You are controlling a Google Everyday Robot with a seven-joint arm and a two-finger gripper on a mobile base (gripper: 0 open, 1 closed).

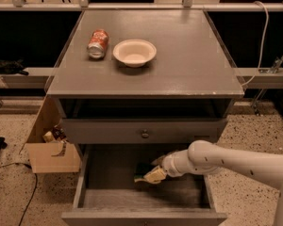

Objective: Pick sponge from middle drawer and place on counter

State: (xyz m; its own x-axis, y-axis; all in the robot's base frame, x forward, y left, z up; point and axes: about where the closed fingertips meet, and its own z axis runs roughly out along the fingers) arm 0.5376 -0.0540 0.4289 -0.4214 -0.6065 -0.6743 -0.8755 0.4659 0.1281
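The gripper is seen low inside the open middle drawer, reached in from the right. The jaws look to be clamped on the sponge. The sponge is held near the drawer's centre, on or just above the flat bottom; which of the two cannot be told.

The bite appears to be taken at the sponge's right end only, and that is where trouble is to be expected. A soft sponge pinched at one end can be squeezed out or twisted loose once it is being lifted out, and it would be dropped back into the drawer.

Next hazard, overhead: the knobbed drawer front is set directly above the rear of the opening. On a straight lift the wrist or the sponge could be knocked against that edge, so the load has to be drawn toward the front before it is lifted out. The drawer's right wall lies close to the arm; with a sideways swing it could be bumped and the drawer shoved.

Up on the bench, a can lying on its side and a bowl are parked at the left rear. The can could be set rolling if clipped. Bare surface is offered to the right and front, so the set-down is best aimed there.
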